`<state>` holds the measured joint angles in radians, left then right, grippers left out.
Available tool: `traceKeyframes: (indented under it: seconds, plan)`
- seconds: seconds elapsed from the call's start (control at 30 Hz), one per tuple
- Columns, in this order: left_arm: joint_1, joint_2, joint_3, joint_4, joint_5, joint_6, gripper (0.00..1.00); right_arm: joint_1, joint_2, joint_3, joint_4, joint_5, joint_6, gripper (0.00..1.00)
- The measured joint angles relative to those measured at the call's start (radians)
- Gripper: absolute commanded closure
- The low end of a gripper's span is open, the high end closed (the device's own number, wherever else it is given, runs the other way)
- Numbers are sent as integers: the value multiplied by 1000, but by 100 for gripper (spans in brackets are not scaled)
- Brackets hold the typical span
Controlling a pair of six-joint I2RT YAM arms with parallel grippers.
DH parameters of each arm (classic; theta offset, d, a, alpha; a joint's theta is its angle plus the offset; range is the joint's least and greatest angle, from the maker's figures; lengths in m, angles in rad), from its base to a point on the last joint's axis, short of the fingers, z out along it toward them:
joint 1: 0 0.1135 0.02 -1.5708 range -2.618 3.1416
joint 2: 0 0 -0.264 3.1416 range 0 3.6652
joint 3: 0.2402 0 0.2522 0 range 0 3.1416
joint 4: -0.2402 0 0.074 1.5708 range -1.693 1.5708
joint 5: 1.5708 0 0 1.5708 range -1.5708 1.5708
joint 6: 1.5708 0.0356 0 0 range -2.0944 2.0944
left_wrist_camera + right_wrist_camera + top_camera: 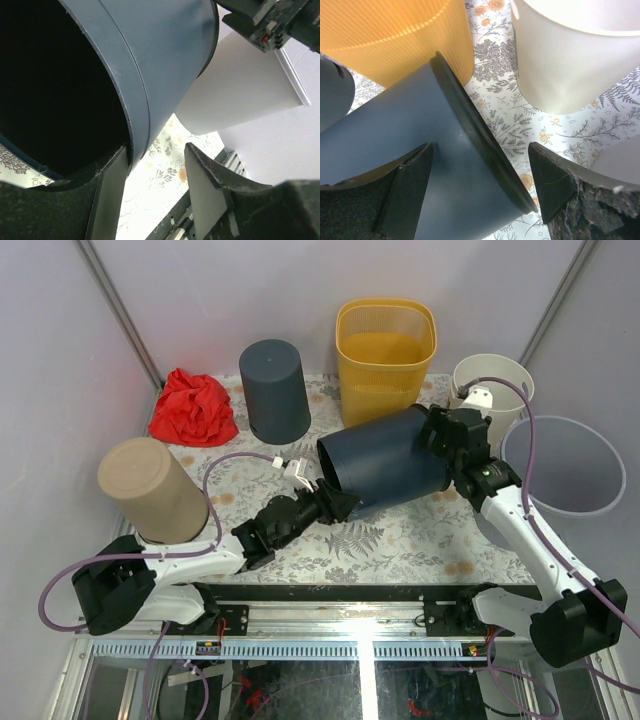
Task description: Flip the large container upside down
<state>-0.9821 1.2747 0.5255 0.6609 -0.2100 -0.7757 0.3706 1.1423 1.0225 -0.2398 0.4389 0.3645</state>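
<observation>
Left pincer (156, 150) unclenched astride large container (160, 60) rim, right pincer (480, 146) released at base, wrist views only

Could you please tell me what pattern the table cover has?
The table cover is white with a grey fern and orange flower print. It shows best in the right wrist view.

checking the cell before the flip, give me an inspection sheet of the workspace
surface: floral cloth, flat, no spills seen
job's things: blue bin on its side, mouth toward the left arm
clutter: red cloth, grey bin inverted, tan bin, yellow basket, white bin, clear bin
grippers: left gripper open, fingers astride the blue bin's rim; right gripper open, fingers either side of its base edge
cables: purple cables looped along both arms
surroundings: plain walls; metal corner posts, metal rail along the front edge
</observation>
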Motion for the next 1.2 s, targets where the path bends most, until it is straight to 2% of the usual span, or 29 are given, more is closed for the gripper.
traceKeyframes:
  seconds: [0.17, 0.37, 0.47, 0.9, 1.2]
  plan:
    - [1, -40, 0, -35, -26, 6, 52, -106, 5, -69, 119, -170, 40, 16]
    - [18, -53, 7, -106, -41, 7, 54, -117, -31, -158, 229, -312, 76, 17]
    - [37, -53, 19, -145, -40, 7, 56, -123, -58, -198, 257, -378, 90, 22]
    - [157, -134, 29, -277, 8, 45, 56, -126, -174, -321, 276, -637, 200, 27]
    - [234, -209, 30, -343, 72, 68, 54, -114, -283, -395, 267, -723, 256, 27]
